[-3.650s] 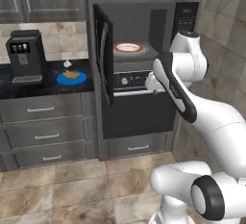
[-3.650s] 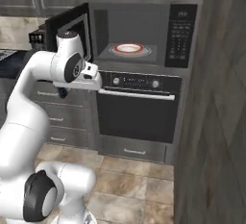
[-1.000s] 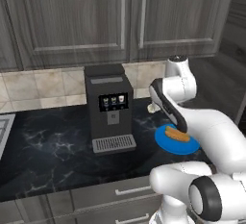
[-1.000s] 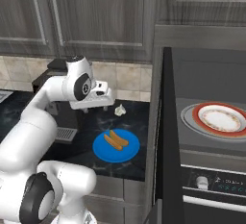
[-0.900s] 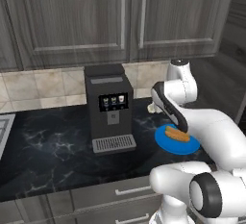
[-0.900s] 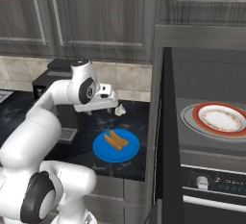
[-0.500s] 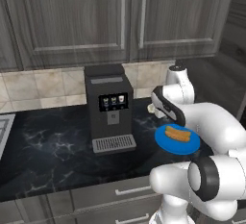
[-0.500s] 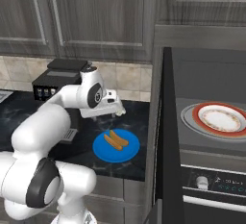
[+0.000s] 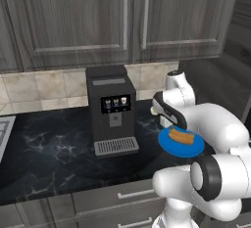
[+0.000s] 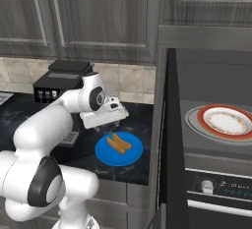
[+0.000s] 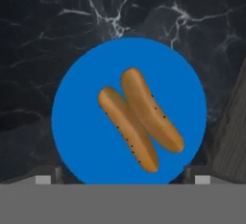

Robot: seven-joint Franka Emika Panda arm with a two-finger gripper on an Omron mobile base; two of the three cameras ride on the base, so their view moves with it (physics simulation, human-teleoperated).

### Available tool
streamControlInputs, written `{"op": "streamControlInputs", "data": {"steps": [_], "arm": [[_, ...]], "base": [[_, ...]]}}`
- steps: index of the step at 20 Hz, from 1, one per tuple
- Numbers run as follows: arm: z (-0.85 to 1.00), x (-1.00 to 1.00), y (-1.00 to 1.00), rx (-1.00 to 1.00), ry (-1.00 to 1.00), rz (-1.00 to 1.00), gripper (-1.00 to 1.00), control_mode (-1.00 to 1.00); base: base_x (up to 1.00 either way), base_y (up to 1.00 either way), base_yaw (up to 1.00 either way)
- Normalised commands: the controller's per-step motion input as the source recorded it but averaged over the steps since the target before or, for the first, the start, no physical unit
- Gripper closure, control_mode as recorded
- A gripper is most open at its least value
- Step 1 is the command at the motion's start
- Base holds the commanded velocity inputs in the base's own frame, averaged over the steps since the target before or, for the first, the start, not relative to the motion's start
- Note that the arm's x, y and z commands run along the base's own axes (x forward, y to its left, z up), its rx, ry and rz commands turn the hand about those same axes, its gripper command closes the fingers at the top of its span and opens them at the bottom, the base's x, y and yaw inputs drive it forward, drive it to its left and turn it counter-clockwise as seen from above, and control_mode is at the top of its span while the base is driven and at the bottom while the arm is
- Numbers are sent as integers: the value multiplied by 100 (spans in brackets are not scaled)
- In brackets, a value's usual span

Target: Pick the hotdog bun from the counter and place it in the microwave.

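Since half a second ago the arm has folded lower and nearer the plate, so the gripper now hangs close above the hotdog bun; the base views are unshifted.

Upper cabinets of grey wood span the wall behind. The microwave stands at the right of the right base view, its black door swung open edge-on, and a red-rimmed plate sits on the turntable inside. The counter, black with white veins, carries a black coffee machine at its middle.

Right of the machine lies a round blue plate. On it rests the hotdog bun, golden-orange, split lengthwise, lying diagonally across the plate centre in the hand view. A small whitish lump shows just behind the arm's wrist on the counter.

Finger tips appear at the two lower corners of the hand view, set wide apart, outside the plate's width; nothing is between them.
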Motion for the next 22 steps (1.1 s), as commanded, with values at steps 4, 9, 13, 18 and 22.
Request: {"op": "streamControlInputs", "data": {"steps": [4,9,13,18,22], "arm": [[-33,-28,-8,-3,14,4,-100,-100],[-33,8,-9,0,8,4,-100,-100],[-27,36,-13,0,8,7,-100,-100],[-30,21,0,0,12,6,-100,-100],[-31,0,-1,0,11,4,-100,-100]], "base": [[0,0,0],[0,0,0],[0,0,0],[0,0,0],[0,0,0]]}}
